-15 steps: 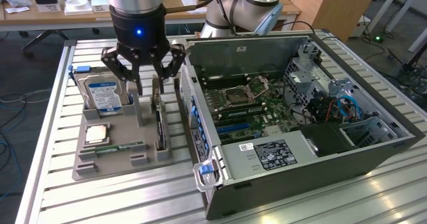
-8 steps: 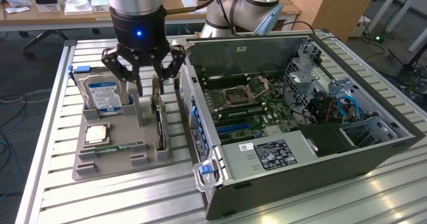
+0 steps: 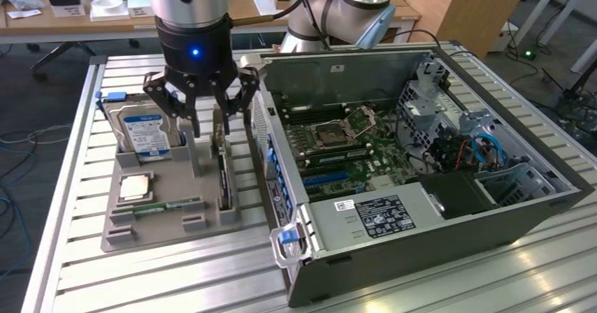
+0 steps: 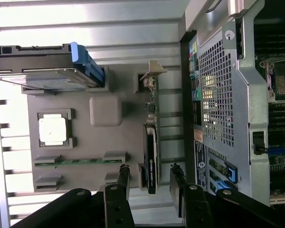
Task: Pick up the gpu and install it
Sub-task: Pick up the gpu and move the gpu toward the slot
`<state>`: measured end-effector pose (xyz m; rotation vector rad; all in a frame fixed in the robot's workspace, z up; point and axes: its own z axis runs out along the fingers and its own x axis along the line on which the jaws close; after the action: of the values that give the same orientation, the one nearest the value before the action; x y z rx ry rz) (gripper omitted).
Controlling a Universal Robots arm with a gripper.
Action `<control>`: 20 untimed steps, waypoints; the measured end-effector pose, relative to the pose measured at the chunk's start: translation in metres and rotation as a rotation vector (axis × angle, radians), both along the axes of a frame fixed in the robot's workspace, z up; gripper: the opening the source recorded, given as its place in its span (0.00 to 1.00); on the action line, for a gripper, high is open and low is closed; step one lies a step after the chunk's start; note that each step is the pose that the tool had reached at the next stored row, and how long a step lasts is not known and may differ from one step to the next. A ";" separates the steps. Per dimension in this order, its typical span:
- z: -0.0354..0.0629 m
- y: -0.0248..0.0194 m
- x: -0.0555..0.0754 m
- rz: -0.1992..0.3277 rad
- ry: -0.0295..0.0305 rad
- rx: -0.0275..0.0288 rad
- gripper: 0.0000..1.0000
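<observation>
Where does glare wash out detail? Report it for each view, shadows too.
Exterior view: light glares off the table slats at the view's lower right, while the computer case interior stays evenly lit. Wrist view: the table slats burn out white, the tray stays readable, and the gpu shows as a dark edge.

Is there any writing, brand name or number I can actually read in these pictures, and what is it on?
Nothing can be read for certain.
Blue-and-white label on the hard drive: print too small.
Black label on the grey box inside the computer case: white print, blurred.
White sticker beside it: too small.
Pale lettering along the gpu: blurred.
</observation>
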<state>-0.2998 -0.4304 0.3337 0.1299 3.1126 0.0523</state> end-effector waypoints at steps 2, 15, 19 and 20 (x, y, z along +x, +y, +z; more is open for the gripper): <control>-0.0019 0.0000 0.000 0.000 0.0000 -0.0002 0.47; -0.0037 -0.0008 0.000 0.000 0.0001 -0.0006 0.47; -0.0037 -0.0008 0.000 0.000 0.0000 -0.0005 0.47; -0.0037 -0.0008 0.000 0.000 0.0000 -0.0005 0.47</control>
<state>-0.2998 -0.4313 0.3300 0.1299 3.1126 0.0515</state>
